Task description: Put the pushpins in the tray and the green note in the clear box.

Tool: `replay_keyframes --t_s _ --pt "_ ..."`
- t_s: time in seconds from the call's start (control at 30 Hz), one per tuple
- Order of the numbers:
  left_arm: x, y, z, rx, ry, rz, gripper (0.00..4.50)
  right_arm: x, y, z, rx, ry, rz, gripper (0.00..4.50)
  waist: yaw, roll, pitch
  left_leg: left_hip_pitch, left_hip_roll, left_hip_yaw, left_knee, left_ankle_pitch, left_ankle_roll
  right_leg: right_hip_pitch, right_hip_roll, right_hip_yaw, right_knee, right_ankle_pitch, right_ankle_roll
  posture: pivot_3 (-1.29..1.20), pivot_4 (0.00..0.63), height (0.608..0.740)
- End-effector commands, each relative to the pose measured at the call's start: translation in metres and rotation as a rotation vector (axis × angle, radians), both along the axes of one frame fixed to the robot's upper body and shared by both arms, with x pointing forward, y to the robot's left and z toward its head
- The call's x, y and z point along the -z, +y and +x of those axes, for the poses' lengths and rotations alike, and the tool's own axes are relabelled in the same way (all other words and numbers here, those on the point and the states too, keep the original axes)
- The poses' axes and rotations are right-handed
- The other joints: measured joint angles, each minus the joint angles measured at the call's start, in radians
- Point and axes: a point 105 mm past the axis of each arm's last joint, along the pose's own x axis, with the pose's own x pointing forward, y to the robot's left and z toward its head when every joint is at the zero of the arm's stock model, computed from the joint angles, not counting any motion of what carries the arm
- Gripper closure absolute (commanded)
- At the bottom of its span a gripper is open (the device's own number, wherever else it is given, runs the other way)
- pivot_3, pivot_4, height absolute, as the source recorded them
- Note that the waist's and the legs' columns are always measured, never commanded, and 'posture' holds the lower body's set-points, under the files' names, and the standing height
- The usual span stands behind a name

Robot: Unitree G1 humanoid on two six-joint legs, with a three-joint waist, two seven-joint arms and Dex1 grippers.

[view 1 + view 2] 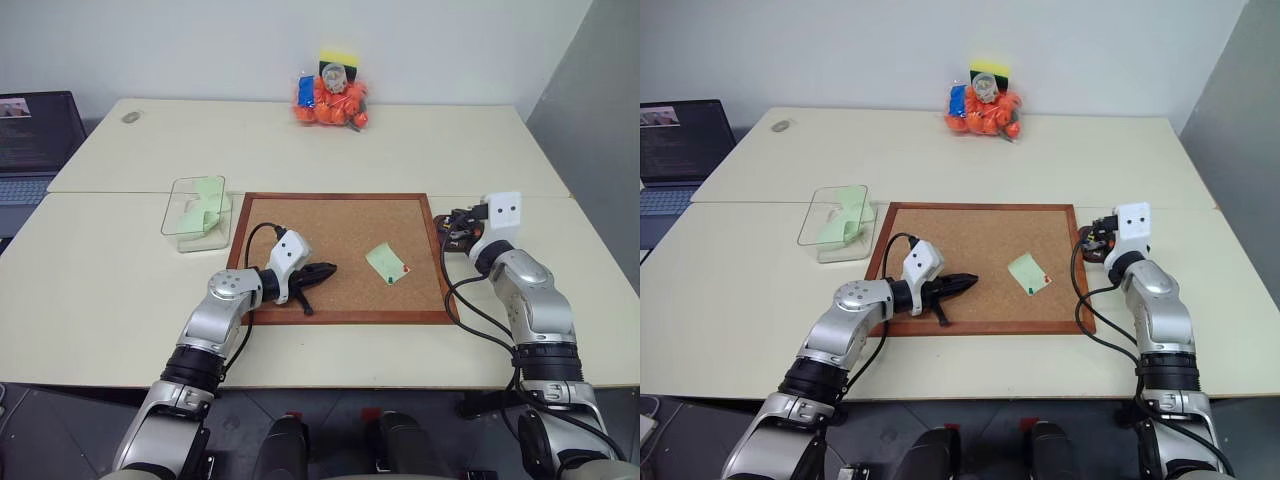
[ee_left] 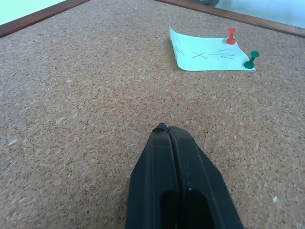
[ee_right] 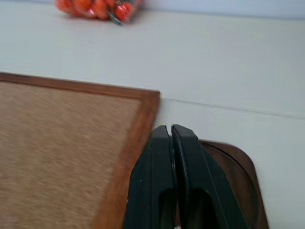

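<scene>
On the cork board (image 1: 330,250), both pushpins (image 2: 240,47) pin the green note (image 1: 386,263); left gripper (image 2: 164,131) and right gripper (image 3: 169,131) closed, empty.

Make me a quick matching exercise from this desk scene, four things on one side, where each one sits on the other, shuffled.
1. green note
2. tray
3. orange bag
4. clear box

A. far edge of the table
B. pinned on the cork board
C. left of the cork board
D. right of the cork board

Pairs: 1-B, 2-D, 3-A, 4-C
</scene>
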Motion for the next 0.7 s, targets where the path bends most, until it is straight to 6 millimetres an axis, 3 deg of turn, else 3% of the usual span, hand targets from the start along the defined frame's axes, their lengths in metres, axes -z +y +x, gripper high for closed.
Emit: replay_keyframes --t_s 0.03,0.23,0.7 --pt "0.016 -0.001 -0.001 -0.001 0.049 0.046 4.50 -0.015 -0.005 0.008 0.017 -0.036 0.002 4.44 0.000 0.000 0.000 0.000 0.000 0.000 0.000 0.000 0.000 0.000 0.000 0.000 0.000 0.000 0.000 0.00 0.150 0.740" --pt "0.016 0.000 0.001 -0.009 0.036 0.050 4.50 -0.007 -0.010 0.012 0.058 -0.004 0.028 4.44 0.003 0.000 0.000 0.000 0.000 0.000 0.000 0.000 0.000 0.000 0.000 0.000 0.000 0.000 0.000 0.00 0.150 0.740" --pt "0.012 -0.001 0.002 -0.009 0.020 0.040 4.50 -0.004 -0.013 0.009 0.079 0.001 0.037 1.79 0.002 0.000 0.000 0.000 0.000 0.000 0.000 0.000 0.001 0.000 0.000 0.000 0.000 0.000 0.000 0.00 0.150 0.740"
